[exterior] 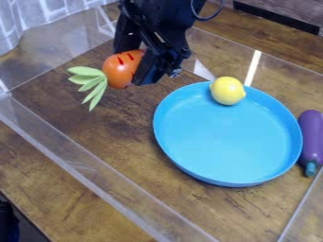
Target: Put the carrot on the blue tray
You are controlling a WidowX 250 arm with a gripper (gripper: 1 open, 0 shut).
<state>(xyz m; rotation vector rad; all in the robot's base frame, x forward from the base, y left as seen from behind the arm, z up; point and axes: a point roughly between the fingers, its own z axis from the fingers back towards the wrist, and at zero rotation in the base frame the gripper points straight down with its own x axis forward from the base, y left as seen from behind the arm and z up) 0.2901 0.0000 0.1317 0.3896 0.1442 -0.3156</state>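
Note:
The carrot (117, 70) is orange with a pale green leafy top (89, 83) hanging off to the left. It hangs in the air above the wooden table, left of the blue tray (233, 142). My black gripper (136, 64) comes down from the top of the view and is shut on the carrot's orange body. The tray is a wide round blue dish at the right. A yellow round fruit (228, 90) sits inside it at the far rim.
A purple eggplant (311, 137) lies on the table just right of the tray. Clear plastic walls (76, 161) run along the left and front edges of the wooden table. A pale stick (252, 66) stands behind the yellow fruit.

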